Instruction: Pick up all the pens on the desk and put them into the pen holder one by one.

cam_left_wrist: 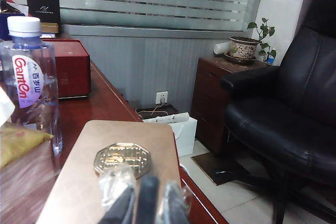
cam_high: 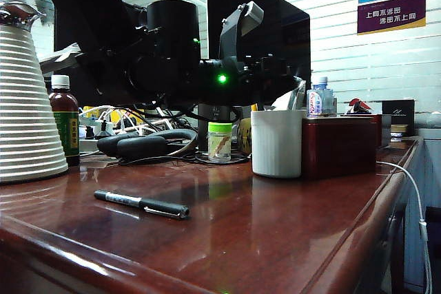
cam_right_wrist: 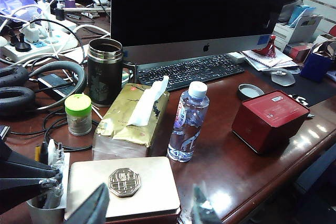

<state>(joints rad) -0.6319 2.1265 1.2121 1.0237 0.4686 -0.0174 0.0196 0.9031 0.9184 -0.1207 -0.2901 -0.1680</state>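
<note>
One black pen (cam_high: 141,204) lies on the counter (cam_high: 275,239), well apart from both grippers. The left gripper (cam_left_wrist: 140,203) fingers seem to pinch a dark pen over the pen holder (cam_high: 277,142). The right gripper (cam_right_wrist: 149,208) fingers stay spread, empty.

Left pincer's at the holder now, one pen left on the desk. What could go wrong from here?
The left pincer, by the holder, pinches a dark slim thing, likely a pen, at its very tips; it may slip. The holder looks crowded, so the pen may jam. The open right pincer hovers over the lid close beside; the arms may clash.
</note>
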